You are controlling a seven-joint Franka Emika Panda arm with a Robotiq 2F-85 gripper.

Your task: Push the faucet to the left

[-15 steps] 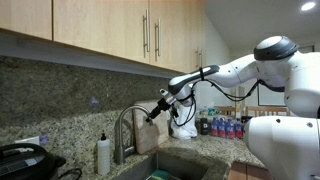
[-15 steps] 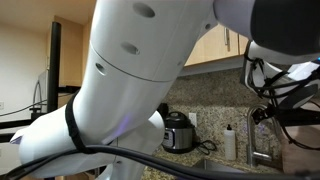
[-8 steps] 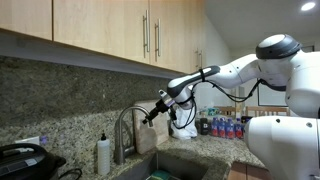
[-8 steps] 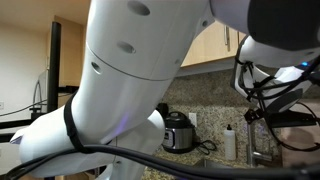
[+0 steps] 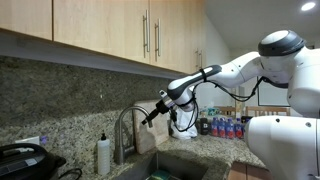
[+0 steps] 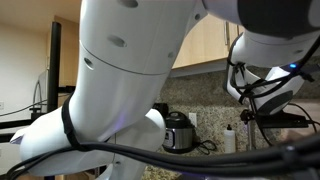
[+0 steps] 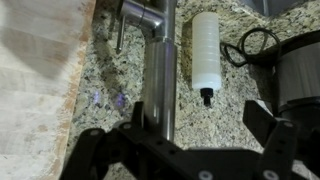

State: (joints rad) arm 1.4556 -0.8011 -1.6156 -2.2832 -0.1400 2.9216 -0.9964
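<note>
Overhead, cabinets [image 5: 100, 25]; faucet [image 7: 160, 90] on granite counter [image 7: 228, 112].

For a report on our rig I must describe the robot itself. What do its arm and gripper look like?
The arm is white, with smooth rounded links and a ball-like joint at the top. Toward the wrist it becomes slim and dark. Black cables loop along it. The gripper is black, with two angular fingers.

A kitchen: wooden wall cabinets [image 5: 100, 25], granite backsplash [image 5: 60, 95], a sink [image 5: 180, 163] with its faucet [image 5: 120, 135], a rice cooker [image 6: 178, 131]
</note>
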